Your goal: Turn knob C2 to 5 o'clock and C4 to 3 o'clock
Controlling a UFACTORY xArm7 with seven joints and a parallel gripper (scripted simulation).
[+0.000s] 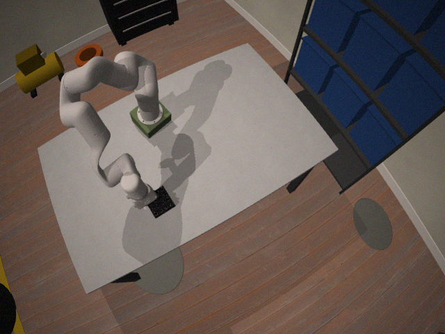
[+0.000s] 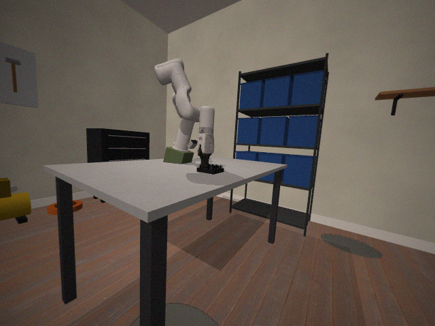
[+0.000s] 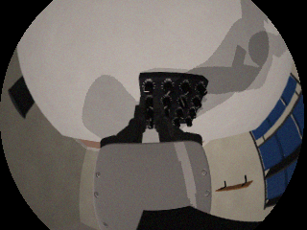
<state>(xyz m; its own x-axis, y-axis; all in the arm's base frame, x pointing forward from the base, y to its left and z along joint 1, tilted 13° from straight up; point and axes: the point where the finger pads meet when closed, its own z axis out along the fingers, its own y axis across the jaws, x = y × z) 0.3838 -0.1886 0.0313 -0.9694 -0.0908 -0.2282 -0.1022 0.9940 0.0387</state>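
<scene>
A smooth grey table [image 2: 115, 189] stands on plank flooring. The white arm's gripper [image 3: 152, 122] is clamped on a small round knob [image 3: 152, 106] of the square black knob box [image 1: 165, 207].

No readable text, labels or numbers anywhere. Printed names on the black knob box [image 1: 163, 204] too small to make out. Wall poster [image 2: 17, 75] bearing only a hammer picture.
</scene>
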